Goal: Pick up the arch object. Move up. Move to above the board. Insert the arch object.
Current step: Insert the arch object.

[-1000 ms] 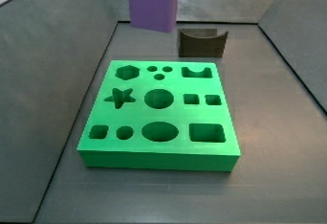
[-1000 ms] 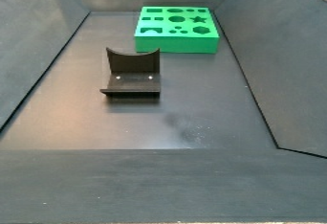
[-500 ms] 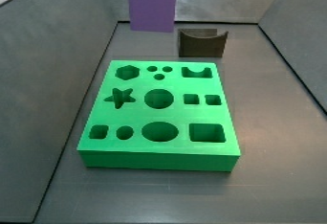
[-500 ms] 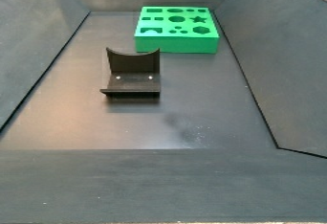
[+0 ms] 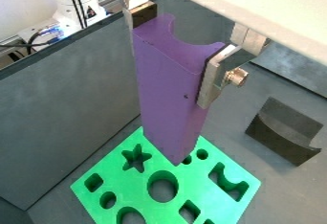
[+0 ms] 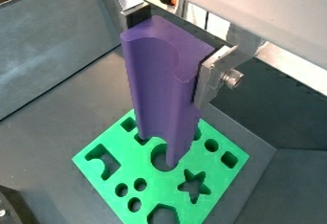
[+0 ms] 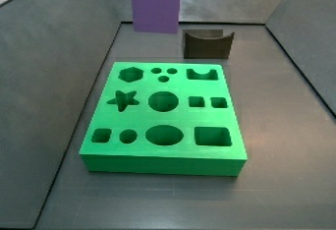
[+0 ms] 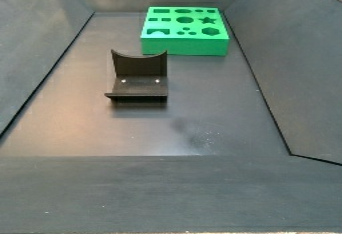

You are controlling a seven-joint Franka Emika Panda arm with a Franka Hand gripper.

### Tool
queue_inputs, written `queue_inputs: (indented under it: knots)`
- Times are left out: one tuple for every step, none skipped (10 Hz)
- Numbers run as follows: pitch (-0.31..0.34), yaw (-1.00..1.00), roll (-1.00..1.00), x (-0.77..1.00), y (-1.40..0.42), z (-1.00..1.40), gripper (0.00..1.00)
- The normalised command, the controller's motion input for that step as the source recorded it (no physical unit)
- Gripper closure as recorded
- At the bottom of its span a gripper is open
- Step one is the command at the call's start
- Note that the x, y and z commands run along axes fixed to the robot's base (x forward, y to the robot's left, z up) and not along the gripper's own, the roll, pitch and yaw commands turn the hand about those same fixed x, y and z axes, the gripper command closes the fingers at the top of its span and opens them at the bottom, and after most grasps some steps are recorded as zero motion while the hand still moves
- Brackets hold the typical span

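Dark grey floor lies under the board (image 5: 163,185). Your gripper (image 5: 185,46) clamps the arch object (image 5: 173,89) near its top; stiff, smooth plastic, likely slippery, so grip firmly.

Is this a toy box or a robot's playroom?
Most likely a robot test bench: a plain grey walled bin. Inside lie only a green board with shaped holes and a dark fixture. The gripper holds a purple arch object above the board.
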Motion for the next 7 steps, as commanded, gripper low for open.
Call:
queue_inputs:
  knots:
    - [0.009,0.00,0.00,0.00,0.00,0.00,1.00]
    - [0.010,0.00,0.00,0.00,0.00,0.00,1.00]
    - [0.011,0.00,0.00,0.00,0.00,0.00,1.00]
    - [-0.004,0.00,0.00,0.00,0.00,0.00,1.00]
    - [0.007,0.00,0.00,0.00,0.00,0.00,1.00]
    - [0.017,0.00,0.00,0.00,0.00,0.00,1.00]
    - [0.029,0.00,0.00,0.01,0.00,0.00,1.00]
